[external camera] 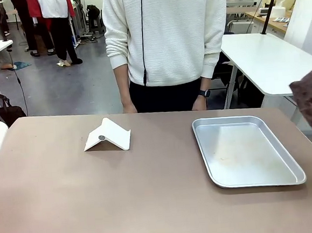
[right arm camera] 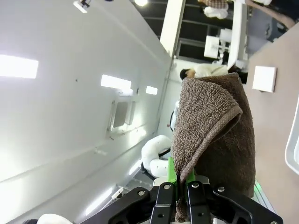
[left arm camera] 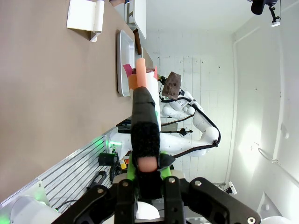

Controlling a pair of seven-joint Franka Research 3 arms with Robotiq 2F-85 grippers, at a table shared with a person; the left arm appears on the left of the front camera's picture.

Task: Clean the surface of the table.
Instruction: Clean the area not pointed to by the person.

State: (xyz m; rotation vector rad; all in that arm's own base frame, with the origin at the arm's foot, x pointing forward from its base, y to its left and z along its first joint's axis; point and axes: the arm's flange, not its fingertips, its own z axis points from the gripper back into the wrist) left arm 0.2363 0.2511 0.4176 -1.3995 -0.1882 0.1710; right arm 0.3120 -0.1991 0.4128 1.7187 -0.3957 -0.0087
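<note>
Looking smooth taupe, table [external camera: 151,192]; right claw [right arm camera: 182,181] clamps towel [right arm camera: 215,130], left claw [left arm camera: 145,169] clamps tube [left arm camera: 140,72].

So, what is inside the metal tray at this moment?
Nothing lies in the metal tray: its bare bottom shows, with faint smudges. The part of the table beneath it is covered, so that cannot be seen.

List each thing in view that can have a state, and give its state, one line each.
Left claw, shut on a black-handled tool.
Right claw, shut on a brown cloth, which hangs folded.
Metal tray, empty, lying flat on the table.
White stand, folded into a tent shape, standing on the table.
</note>
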